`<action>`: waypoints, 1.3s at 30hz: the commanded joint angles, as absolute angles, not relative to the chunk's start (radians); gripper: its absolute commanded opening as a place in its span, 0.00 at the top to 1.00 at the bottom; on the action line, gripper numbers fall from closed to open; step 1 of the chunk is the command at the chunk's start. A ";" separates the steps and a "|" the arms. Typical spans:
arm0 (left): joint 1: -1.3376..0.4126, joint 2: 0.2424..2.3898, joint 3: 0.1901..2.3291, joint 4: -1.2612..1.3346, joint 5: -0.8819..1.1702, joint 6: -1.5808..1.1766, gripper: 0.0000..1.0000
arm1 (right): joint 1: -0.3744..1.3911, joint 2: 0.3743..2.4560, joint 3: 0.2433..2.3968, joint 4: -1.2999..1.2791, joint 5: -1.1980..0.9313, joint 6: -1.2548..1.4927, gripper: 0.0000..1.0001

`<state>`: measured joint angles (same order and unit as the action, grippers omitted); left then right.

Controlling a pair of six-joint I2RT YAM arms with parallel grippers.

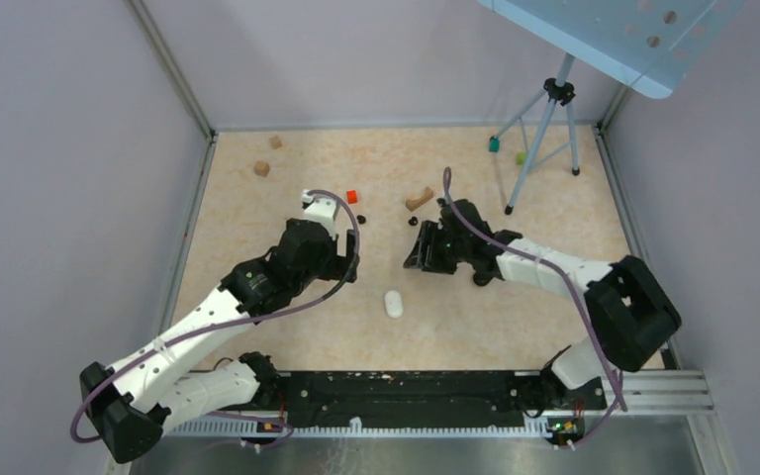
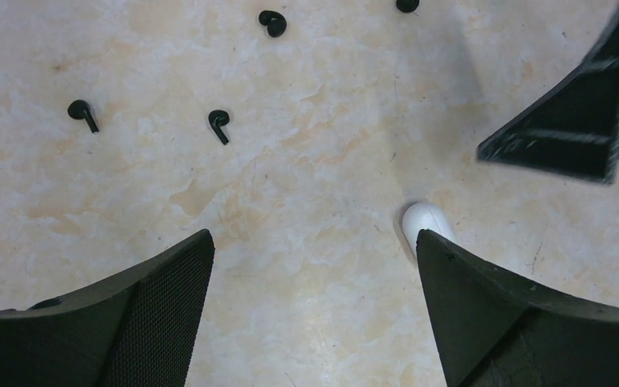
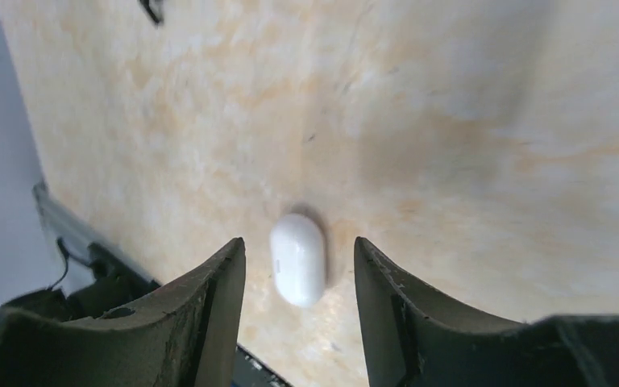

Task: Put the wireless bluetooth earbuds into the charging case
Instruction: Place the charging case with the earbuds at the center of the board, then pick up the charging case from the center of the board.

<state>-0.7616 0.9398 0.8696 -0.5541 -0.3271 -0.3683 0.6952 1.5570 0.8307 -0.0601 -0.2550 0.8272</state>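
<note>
1. Charging case (image 1: 393, 303): white, oval, lies flat on table (image 1: 475, 332), approx. midway between the two arms, toward the near edge. Lid appears shut, but the seam is too small to resolve.

2. R gripper (image 3: 300, 246): jaws parted, nothing grasped. It hangs beyond the case, to its right. In the R wrist view the case shows between the two fingers w/ a gap on each side, so no contact.

3. L gripper (image 2: 314, 238): jaws spread wide, empty, raised off the table. In the L wrist view one end of the case shows just beside the right-hand finger (image 2: 500, 322), the rest hidden behind it.

4. First earbud (image 2: 83, 113) and second earbud (image 2: 219, 125): black, stemmed, loose on the table. They lie near each other w/o touching, well apart from the case. Neither is seated in the case.

5. Misc. on the far half of the table: red cube (image 1: 351, 196), wooden arch (image 1: 419, 198), two wood blocks (image 1: 261, 168), tripod (image 1: 544, 129).
</note>
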 commanded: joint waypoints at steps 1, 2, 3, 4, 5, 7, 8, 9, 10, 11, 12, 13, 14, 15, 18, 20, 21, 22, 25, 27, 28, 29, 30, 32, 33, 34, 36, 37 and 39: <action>-0.756 0.952 0.887 -0.523 -0.324 -0.370 0.01 | 0.595 1.372 0.920 -0.467 0.070 0.642 0.50; -0.756 0.955 0.884 -0.520 -0.319 -0.377 0.01 | 0.562 1.327 0.905 -0.494 0.105 0.645 0.50; -0.755 0.961 0.881 -0.513 -0.310 -0.382 0.01 | 0.528 1.272 0.872 -0.520 0.157 0.665 0.50; -0.755 0.966 0.875 -0.505 -0.299 -0.384 0.01 | 0.490 1.237 0.846 -0.550 0.202 0.695 0.50; -0.755 0.970 0.870 -0.491 -0.286 -0.383 0.01 | 0.459 1.204 0.819 -0.577 0.232 0.721 0.50; -0.755 0.971 0.858 -0.460 -0.260 -0.378 0.01 | 0.403 1.162 0.765 -0.620 0.265 0.776 0.49; -0.755 0.972 0.854 -0.445 -0.256 -0.376 0.01 | 0.397 1.150 0.744 -0.626 0.274 0.795 0.49; -0.755 0.975 0.853 -0.432 -0.249 -0.372 0.01 | 0.397 1.146 0.729 -0.634 0.274 0.813 0.49; -0.755 0.981 0.857 -0.424 -0.244 -0.369 0.01 | 0.397 1.150 0.718 -0.636 0.268 0.833 0.49; -0.755 0.988 0.861 -0.422 -0.243 -0.365 0.01 | 0.396 1.158 0.709 -0.632 0.259 0.847 0.49; -0.755 0.998 0.867 -0.422 -0.243 -0.361 0.01 | 0.396 1.169 0.704 -0.626 0.251 0.860 0.48; -0.755 1.007 0.873 -0.427 -0.243 -0.358 0.01 | 0.396 1.184 0.701 -0.617 0.243 0.871 0.48; -0.755 1.013 0.878 -0.429 -0.244 -0.358 0.01 | 0.397 1.199 0.702 -0.606 0.235 0.878 0.47; -0.755 1.017 0.880 -0.432 -0.244 -0.357 0.01 | 0.397 1.222 0.702 -0.591 0.226 0.883 0.47; -0.755 1.013 0.877 -0.430 -0.239 -0.359 0.01 | 0.396 1.270 0.718 -0.548 0.199 0.890 0.47; -0.755 1.005 0.875 -0.430 -0.240 -0.359 0.01 | 0.397 1.295 0.730 -0.523 0.187 0.889 0.47; -0.755 1.000 0.873 -0.431 -0.241 -0.359 0.01 | 0.396 1.306 0.736 -0.511 0.182 0.888 0.47; -0.755 0.997 0.871 -0.431 -0.241 -0.360 0.01 | 0.397 1.316 0.742 -0.502 0.177 0.886 0.47; -0.755 0.989 0.868 -0.435 -0.242 -0.360 0.01 | 0.396 1.347 0.755 -0.475 0.163 0.878 0.47; -0.755 0.987 0.868 -0.436 -0.242 -0.360 0.01 | 0.397 1.361 0.760 -0.454 0.149 0.871 0.49; -0.755 0.986 0.866 -0.436 -0.241 -0.360 0.01 | 0.397 1.366 0.761 -0.446 0.143 0.870 0.49; -0.755 0.984 0.864 -0.436 -0.241 -0.360 0.01 | 0.397 1.369 0.762 -0.440 0.144 0.869 0.50; -0.755 0.983 0.863 -0.436 -0.240 -0.359 0.01 | 0.397 1.371 0.763 -0.438 0.152 0.868 0.50; -0.755 0.979 0.862 -0.436 -0.241 -0.358 0.01 | 0.396 1.371 0.770 -0.431 0.156 0.859 0.50; -0.755 0.977 0.862 -0.437 -0.241 -0.356 0.01 | 0.397 1.369 0.773 -0.425 0.151 0.853 0.49; -0.755 0.976 0.862 -0.436 -0.241 -0.355 0.01 | 0.397 1.367 0.776 -0.419 0.146 0.847 0.49; -0.755 0.973 0.859 -0.436 -0.242 -0.351 0.01 | 0.396 1.355 0.780 -0.411 0.146 0.848 0.48; -0.755 0.972 0.858 -0.436 -0.242 -0.351 0.01 | 0.397 1.351 0.781 -0.406 0.148 0.854 0.44; -0.755 0.969 0.854 -0.434 -0.242 -0.351 0.01 | 0.396 1.347 0.784 -0.402 0.155 0.867 0.39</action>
<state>-0.7597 0.9939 0.8600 -0.4709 -0.2470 -0.3637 0.3946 1.3705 0.7319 -0.4469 0.1505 0.8631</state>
